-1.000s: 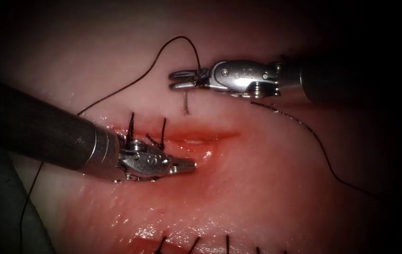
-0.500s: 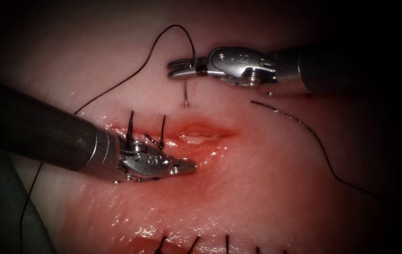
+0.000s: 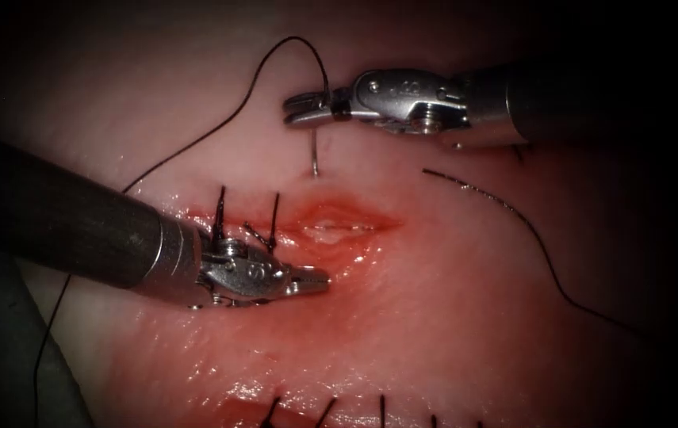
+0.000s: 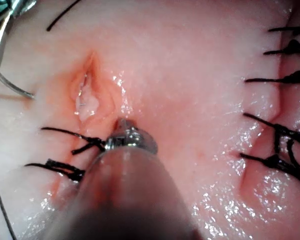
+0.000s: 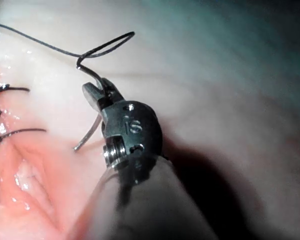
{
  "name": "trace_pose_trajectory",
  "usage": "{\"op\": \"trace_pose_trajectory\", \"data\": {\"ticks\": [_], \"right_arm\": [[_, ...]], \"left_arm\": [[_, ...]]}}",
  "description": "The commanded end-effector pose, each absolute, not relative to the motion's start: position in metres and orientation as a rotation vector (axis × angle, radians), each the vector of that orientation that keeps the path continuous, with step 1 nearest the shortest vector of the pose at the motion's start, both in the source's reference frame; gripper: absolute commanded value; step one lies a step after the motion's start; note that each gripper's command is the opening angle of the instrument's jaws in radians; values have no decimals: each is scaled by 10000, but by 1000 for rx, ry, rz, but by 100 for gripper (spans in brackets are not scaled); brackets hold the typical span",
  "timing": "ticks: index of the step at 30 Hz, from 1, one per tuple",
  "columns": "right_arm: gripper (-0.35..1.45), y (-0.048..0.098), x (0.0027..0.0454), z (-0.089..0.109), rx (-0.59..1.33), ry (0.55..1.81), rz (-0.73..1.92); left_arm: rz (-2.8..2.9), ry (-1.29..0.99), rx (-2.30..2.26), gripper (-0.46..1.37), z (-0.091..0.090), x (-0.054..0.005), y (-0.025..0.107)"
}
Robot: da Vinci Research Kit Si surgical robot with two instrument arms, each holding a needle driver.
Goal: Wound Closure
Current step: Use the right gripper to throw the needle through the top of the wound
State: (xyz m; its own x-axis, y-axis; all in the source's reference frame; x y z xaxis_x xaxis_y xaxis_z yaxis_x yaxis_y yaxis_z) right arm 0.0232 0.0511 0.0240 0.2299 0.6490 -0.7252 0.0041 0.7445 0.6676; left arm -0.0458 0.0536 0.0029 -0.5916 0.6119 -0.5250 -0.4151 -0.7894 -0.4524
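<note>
Needle (image 3: 316,154) was clamped in the right tool (image 3: 300,109), jaws shut on it near the thread end. From the endoscope we saw it hanging down from the jaws, tip touching the tissue (image 3: 450,317) on the far side of the cut (image 3: 331,226). In the right wrist view the needle (image 5: 90,127) curved out both sides of the jaws and its tip met the tissue. Thread (image 3: 220,131) ran from the needle's end up in a loop and then off toward the left. Left tool (image 3: 315,279) sat on the near side of the cut, right by the two stitches (image 3: 247,214) already in, jaws together and holding nothing as far as we could see. Red fluid (image 3: 339,261) was pooled around the open part of the cut. We also saw a loose strand (image 3: 513,214) lying right of the cut.
</note>
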Motion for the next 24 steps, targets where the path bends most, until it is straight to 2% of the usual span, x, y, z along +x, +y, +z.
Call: {"op": "trace_pose_trajectory", "data": {"ticks": [1, 12, 24], "right_arm": [[-35, 511, 234, 238, 699, 1255, 557], [-35, 490, 238, 251, 952, 1160, 747], [-35, 448, 234, 252, 1131, 1020, 872]], "left_arm": [[2348, -392, -925, -35, 29, -458, 536], [2348, -394, -926, -35, 28, -458, 537], [2348, -395, -926, -35, 27, -458, 537]]}}
